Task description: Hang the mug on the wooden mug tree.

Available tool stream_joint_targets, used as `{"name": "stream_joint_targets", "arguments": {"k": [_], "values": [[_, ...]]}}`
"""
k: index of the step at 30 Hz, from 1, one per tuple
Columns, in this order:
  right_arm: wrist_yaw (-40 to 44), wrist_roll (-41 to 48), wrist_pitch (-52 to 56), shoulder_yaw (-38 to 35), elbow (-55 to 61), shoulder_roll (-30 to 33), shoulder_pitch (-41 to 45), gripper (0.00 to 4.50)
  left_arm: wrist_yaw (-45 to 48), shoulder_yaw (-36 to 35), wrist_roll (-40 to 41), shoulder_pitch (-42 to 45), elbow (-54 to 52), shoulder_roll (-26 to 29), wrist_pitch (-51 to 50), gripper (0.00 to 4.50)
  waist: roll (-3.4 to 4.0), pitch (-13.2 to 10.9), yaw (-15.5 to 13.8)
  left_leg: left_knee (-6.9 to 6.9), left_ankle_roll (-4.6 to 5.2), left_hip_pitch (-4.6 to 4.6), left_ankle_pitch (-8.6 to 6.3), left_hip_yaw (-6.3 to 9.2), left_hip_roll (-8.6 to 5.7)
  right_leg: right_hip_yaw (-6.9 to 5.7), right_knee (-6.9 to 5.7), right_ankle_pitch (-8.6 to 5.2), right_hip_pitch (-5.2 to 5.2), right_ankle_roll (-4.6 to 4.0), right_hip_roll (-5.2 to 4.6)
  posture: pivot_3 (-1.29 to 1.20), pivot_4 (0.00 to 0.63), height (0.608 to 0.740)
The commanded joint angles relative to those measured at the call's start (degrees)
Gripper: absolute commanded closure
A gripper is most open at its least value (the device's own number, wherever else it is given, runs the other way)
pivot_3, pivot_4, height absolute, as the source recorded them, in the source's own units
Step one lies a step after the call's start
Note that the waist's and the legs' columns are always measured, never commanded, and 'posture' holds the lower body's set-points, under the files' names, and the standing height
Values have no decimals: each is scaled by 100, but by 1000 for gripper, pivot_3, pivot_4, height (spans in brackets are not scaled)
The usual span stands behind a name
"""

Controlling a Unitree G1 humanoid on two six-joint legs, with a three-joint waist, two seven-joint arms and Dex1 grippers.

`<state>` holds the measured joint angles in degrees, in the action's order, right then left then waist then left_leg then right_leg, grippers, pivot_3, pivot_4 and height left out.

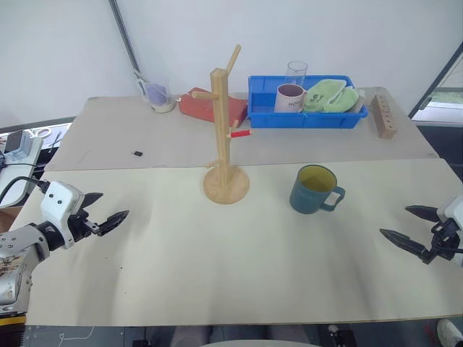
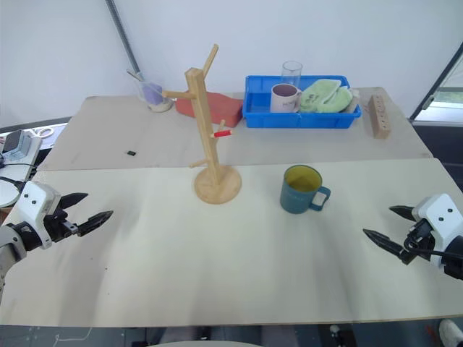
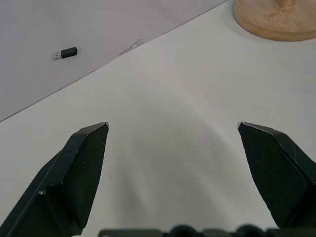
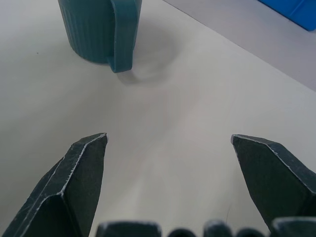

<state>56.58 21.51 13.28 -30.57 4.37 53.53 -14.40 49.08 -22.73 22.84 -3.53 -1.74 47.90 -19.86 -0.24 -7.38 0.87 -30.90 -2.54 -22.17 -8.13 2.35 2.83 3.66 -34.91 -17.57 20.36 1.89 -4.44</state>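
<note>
The teal-blue mug (image 1: 315, 189) with a yellow-green inside stands upright on the white table sheet, handle toward the right. Left of it rises the wooden mug tree (image 1: 223, 137), a light post on a round base with angled pegs, one red-tipped. My right gripper (image 1: 404, 226) hovers open over the table's right edge, well right of the mug; in the right wrist view the mug (image 4: 101, 29) and its handle lie ahead of the fingertips. Far left, my left gripper (image 1: 105, 208) is open with nothing between its fingers; its wrist view shows the tree's base (image 3: 276, 19).
A blue tray (image 1: 304, 117) at the back holds a white mug, a clear glass and a green cloth. A short wooden block with holes (image 1: 383, 116) lies to its right, a red object (image 1: 206, 105) and a small cup with utensils (image 1: 160, 97) to its left. A small black stick (image 1: 137, 153) lies back left.
</note>
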Motion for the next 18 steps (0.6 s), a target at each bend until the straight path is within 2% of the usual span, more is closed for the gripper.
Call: {"name": "stream_joint_targets", "arguments": {"k": [1,8,11,14,18], "values": [[-97,15,123,-68,286,19,61,55,105,-237,128,-22,-143,72,47,0,0,0,1,0,0,0,0,0,0,0,0,0,0,0,0,0,150,721],[-435,-86,192,-61,638,-185,28,55,656,-415,364,-48,-99,110,326,0,0,0,5,0,0,2,0,-2,2,0,-3,0,0,0,0,0,150,721],[-519,-187,110,-50,748,-256,-56,55,706,-340,395,226,-46,85,454,0,0,0,-16,0,0,0,0,-3,2,1,-3,0,0,0,0,0,150,721],[-798,-146,216,-140,1041,-489,-104,55,1208,259,725,605,-647,143,156,0,-1,0,-50,0,0,-6,0,-7,1,0,-3,0,-2,0,0,0,150,721],[-1292,-42,462,-236,1646,-934,-230,55,1363,1041,1139,1284,-1502,-9,-379,0,-1,0,-56,-3,0,-14,0,-19,1,4,-2,0,-8,1,-2,0,150,721]]}}
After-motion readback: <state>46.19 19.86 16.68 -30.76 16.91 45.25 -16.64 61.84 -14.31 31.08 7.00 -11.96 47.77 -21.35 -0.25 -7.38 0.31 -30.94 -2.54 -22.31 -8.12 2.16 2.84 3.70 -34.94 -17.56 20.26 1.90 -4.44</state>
